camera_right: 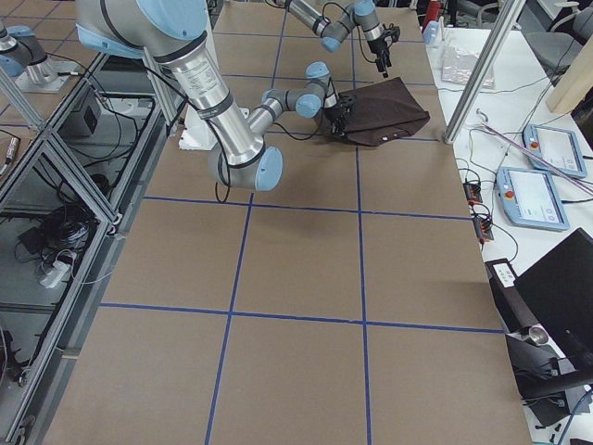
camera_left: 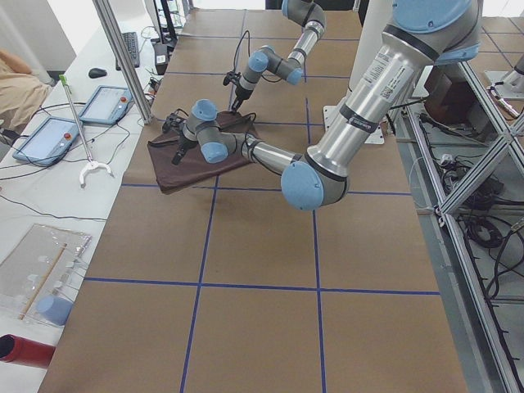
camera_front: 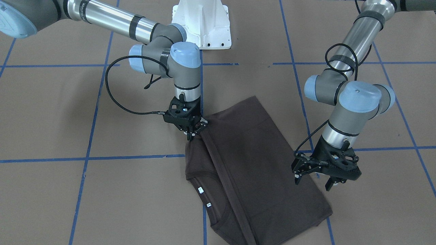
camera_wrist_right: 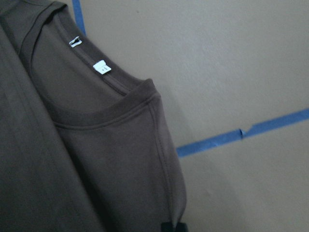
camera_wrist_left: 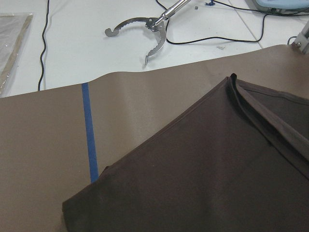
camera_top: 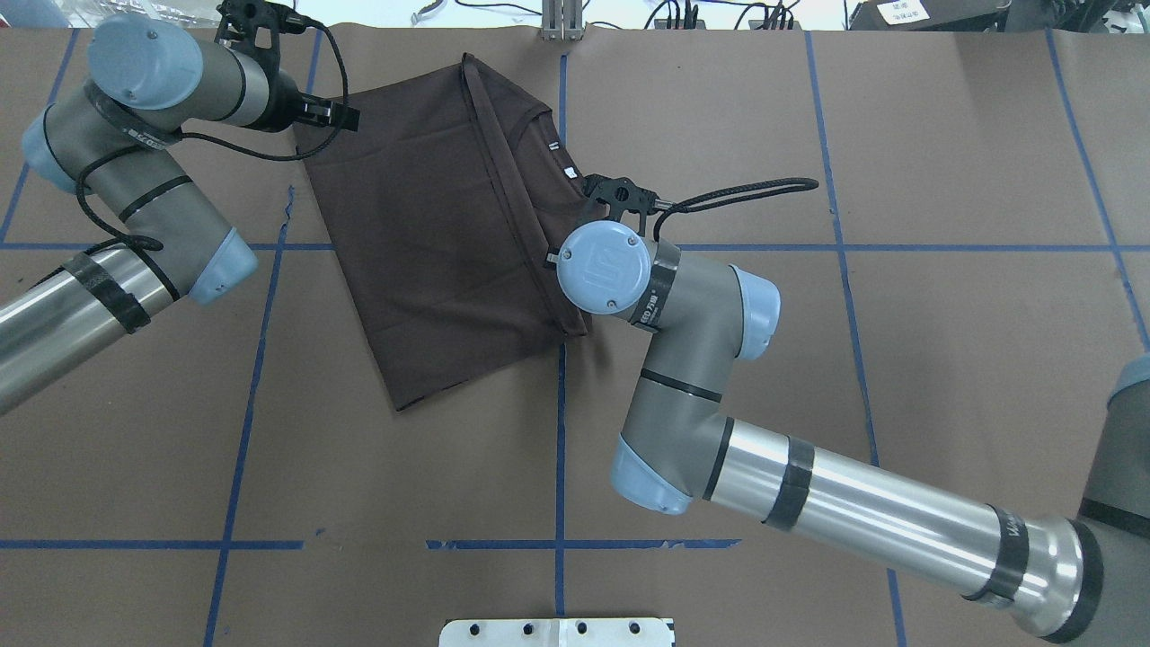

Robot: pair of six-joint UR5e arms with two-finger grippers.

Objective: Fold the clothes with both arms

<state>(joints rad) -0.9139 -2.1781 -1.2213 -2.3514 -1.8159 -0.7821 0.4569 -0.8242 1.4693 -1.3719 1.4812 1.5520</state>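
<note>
The dark brown T-shirt point(camera_front: 259, 160) lies on the brown table, folded crosswise, with its ribbed collar point(camera_wrist_right: 104, 113) and small white neck tags point(camera_front: 201, 190) showing. My right gripper point(camera_front: 190, 135) points down at the shirt's shoulder edge near the collar and is shut on the cloth. The edge rises slightly into its fingers. My left gripper point(camera_front: 313, 182) hovers open over the opposite long edge of the T-shirt point(camera_top: 422, 243), with nothing between its fingers. The left wrist view shows only a shirt corner point(camera_wrist_left: 203, 169) and no fingers.
The white pedestal base point(camera_front: 204, 23) stands at the robot's side of the table. Blue tape lines point(camera_front: 92, 158) grid the brown surface. Beyond the far table edge are a white desk with a metal grabber tool point(camera_wrist_left: 145, 29), tablets point(camera_left: 49, 135) and a metal post point(camera_left: 123, 57).
</note>
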